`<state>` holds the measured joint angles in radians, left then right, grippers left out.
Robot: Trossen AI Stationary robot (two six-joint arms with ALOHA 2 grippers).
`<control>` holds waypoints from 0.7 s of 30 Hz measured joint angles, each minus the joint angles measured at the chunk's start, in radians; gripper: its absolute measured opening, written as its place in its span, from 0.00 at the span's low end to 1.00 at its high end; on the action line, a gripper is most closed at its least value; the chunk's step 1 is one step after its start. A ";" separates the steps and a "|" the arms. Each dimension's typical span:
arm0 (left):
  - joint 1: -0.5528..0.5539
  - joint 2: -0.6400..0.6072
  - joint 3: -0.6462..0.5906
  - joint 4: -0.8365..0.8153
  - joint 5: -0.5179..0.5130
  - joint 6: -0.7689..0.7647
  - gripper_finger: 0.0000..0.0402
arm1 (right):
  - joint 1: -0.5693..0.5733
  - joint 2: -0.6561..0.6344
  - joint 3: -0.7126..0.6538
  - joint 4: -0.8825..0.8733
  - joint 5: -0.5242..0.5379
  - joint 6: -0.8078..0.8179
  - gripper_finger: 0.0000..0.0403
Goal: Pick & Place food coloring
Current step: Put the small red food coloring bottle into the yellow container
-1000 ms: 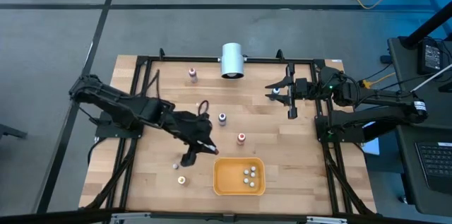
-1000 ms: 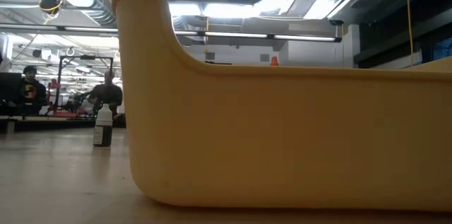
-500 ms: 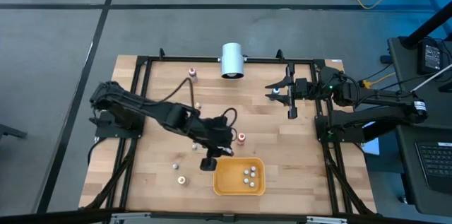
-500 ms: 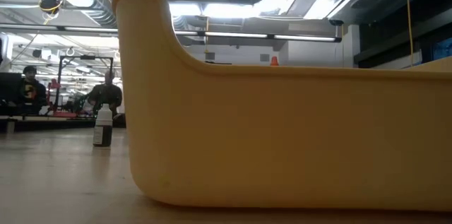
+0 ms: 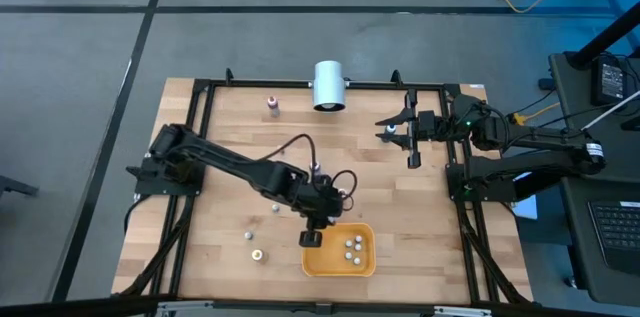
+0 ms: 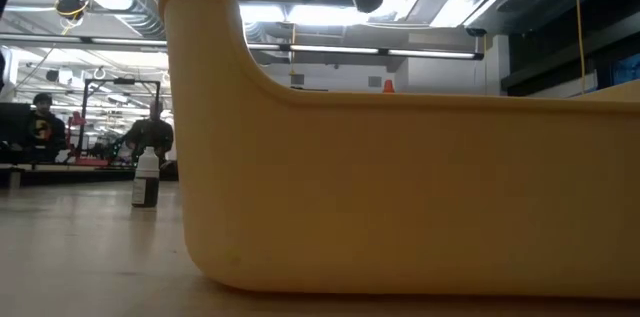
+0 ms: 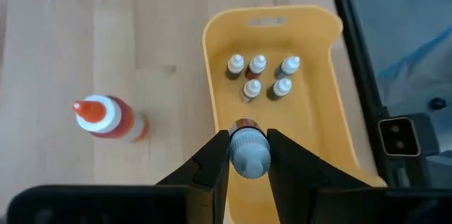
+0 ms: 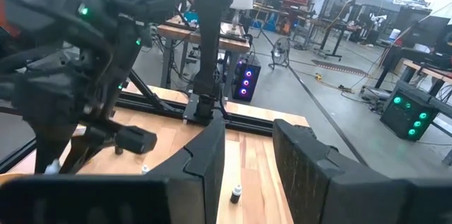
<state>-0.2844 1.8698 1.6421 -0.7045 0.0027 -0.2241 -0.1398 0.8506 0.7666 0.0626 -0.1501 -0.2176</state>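
Observation:
My left gripper (image 5: 312,239) hangs over the left end of the orange tray (image 5: 326,261), shut on a small food coloring bottle with a pale blue cap (image 7: 248,156). Several white-capped bottles (image 7: 258,75) stand upright on the tray floor. A red-topped bottle (image 7: 106,118) stands on the wood beside the tray. More tiny bottles stand on the table: a pink-topped one (image 5: 272,106) at the far left and some at the near left (image 5: 257,254). My right gripper (image 8: 248,160) waits raised at the table's far right, open, with nothing between its fingers. My left gripper pinches the bottle at the sides of its pale blue cap (image 7: 233,159) between its two fingers. The fingers slant down from above, and the bottle points along them, cap toward the wrist. It is lifted clear, above the tray's left rim.
A big white cylinder (image 5: 328,85) stands at the table's far edge. A black frame rail (image 5: 300,83) runs round the tabletop. In the low view the tray's wall (image 6: 400,187) fills the picture, and one bottle (image 6: 146,179) stands left of it.
My left gripper has travelled toward the table's right edge and down, from the near-left bottles to the tray's left end, tipping its fingers more steeply downward. It has stayed shut on the blue-capped bottle. Its dark tip now shows at the top of the low view.

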 joint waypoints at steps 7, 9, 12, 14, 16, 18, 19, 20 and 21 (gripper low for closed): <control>-0.002 0.053 0.000 0.033 -0.008 -0.009 0.20 | 0.000 0.000 0.000 -0.012 0.000 0.000 0.30; -0.003 0.065 0.000 0.053 -0.006 -0.015 0.20 | 0.000 0.000 0.000 -0.022 0.000 0.000 0.30; -0.009 0.068 0.000 0.059 -0.005 -0.016 0.20 | 0.000 0.000 0.000 -0.037 0.000 0.000 0.30; -0.010 0.067 0.000 0.062 -0.011 -0.018 0.19 | 0.000 0.000 0.000 -0.048 0.000 0.000 0.30; -0.010 0.067 0.002 0.059 -0.010 -0.034 0.19 | 0.000 0.000 0.000 -0.051 0.000 0.000 0.30; -0.011 0.067 0.018 0.053 -0.002 -0.039 0.19 | 0.000 0.000 0.000 -0.051 0.000 0.000 0.30; -0.013 0.066 0.024 0.060 -0.003 -0.036 0.20 | 0.000 0.000 0.000 -0.051 0.000 0.000 0.30; -0.015 0.065 0.026 0.062 -0.009 -0.031 0.20 | 0.000 0.000 0.000 -0.051 0.000 0.000 0.30; -0.016 0.065 0.026 0.058 -0.017 -0.029 0.20 | 0.000 0.000 0.000 -0.051 0.000 0.000 0.30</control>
<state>-0.3004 1.9347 1.6680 -0.6469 -0.0146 -0.2526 -0.1402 0.8507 0.7666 0.0116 -0.1499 -0.2173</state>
